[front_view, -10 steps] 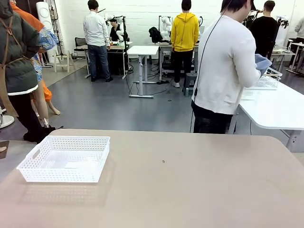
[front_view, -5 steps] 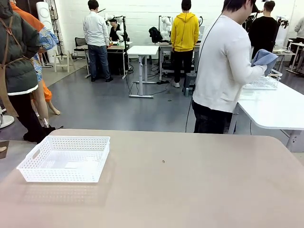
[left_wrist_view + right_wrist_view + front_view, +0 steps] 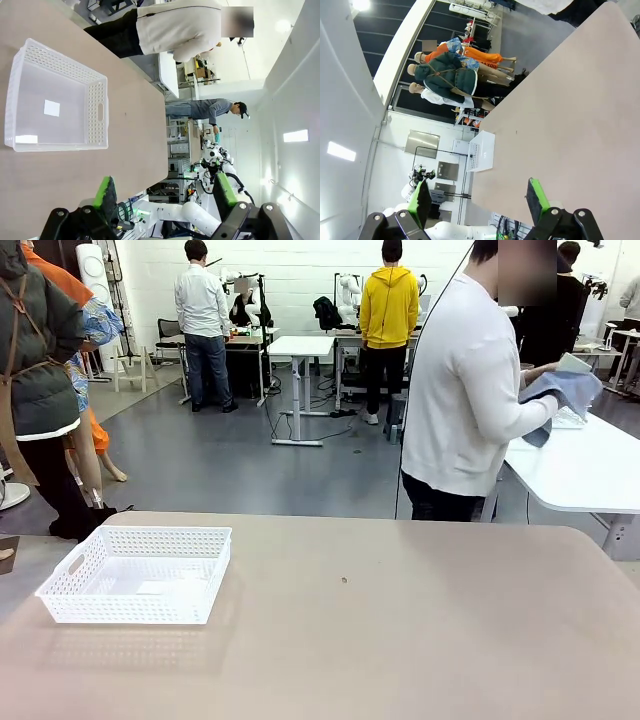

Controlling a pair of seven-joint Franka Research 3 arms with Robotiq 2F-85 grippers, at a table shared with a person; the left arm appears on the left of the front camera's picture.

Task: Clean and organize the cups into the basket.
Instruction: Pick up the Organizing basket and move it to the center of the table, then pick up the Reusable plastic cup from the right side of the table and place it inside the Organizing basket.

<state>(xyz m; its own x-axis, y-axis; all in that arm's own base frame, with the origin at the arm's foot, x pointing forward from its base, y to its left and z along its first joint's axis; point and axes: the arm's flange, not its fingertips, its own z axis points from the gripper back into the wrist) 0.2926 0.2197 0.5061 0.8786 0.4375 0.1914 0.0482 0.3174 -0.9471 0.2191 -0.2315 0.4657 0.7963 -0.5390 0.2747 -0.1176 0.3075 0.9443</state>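
Only the person (image 3: 460, 390) beyond the far edge has moved in the last second, turning and bringing a blue-grey cloth (image 3: 565, 390) out over the white counter (image 3: 590, 470) next door; nothing on my side has shifted. My left pincer (image 3: 165, 192) stands wide, holding nothing, over the counter (image 3: 400, 640), and my right pincer (image 3: 479, 199) is just as wide. Beyond the left one sits the basket (image 3: 130, 608), on the counter's left part: white, shallow, with perforated walls, cut-out handles and a small white label on its floor.
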